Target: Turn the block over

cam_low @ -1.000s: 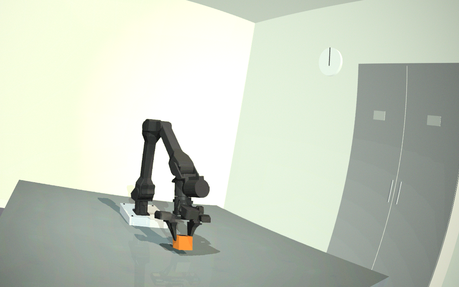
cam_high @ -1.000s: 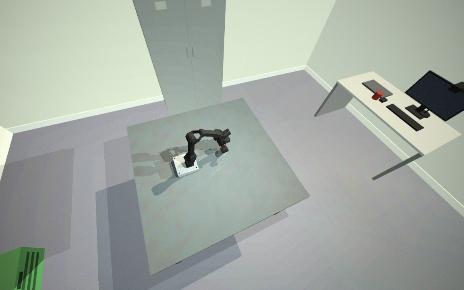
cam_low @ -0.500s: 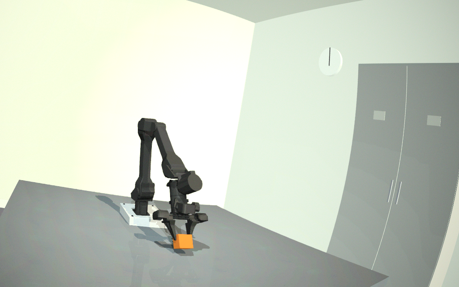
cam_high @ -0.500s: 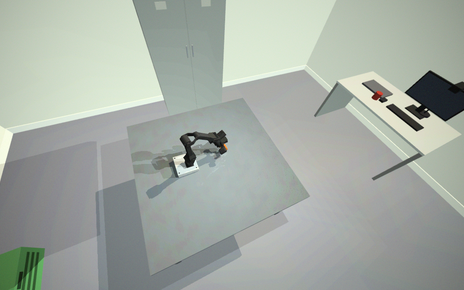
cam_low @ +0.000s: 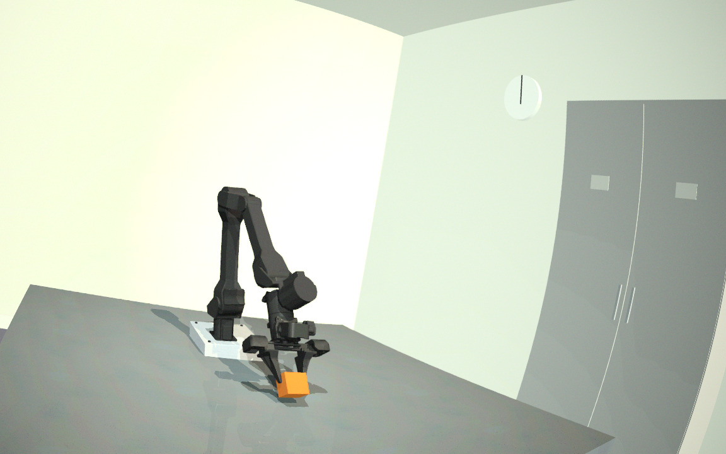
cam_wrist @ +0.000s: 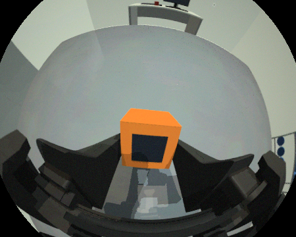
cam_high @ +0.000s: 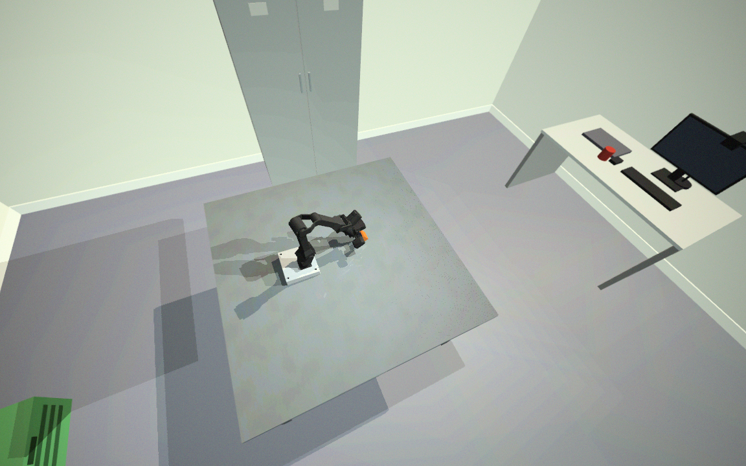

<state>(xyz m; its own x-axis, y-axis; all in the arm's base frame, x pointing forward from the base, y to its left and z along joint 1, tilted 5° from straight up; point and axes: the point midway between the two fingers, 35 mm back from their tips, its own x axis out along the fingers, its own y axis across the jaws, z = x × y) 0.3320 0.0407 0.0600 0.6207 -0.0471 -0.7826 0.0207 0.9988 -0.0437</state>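
Note:
The orange block point(cam_high: 364, 235) point(cam_low: 296, 384) point(cam_wrist: 150, 128) is held between the two black fingertips. My gripper point(cam_low: 292, 377) point(cam_wrist: 148, 139) is shut on it. The block's marked side, a dark square point(cam_wrist: 149, 149), faces the wrist camera, back toward the arm, and does not show in either the top or the exterior view. In the exterior view the block looks slightly tilted and sits very low over the grey table point(cam_high: 405, 301) point(cam_low: 128, 389) point(cam_wrist: 148, 69), with its shadow close below. I cannot tell whether its lower edge touches the table.
The arm's white base plate point(cam_high: 292, 277) point(cam_low: 221, 348) stands on the table behind the gripper. A tall grey cabinet point(cam_high: 329, 116) point(cam_low: 591, 253) stands beyond one table edge. A white desk point(cam_high: 706, 217) with a monitor point(cam_high: 706, 150) is farther off.

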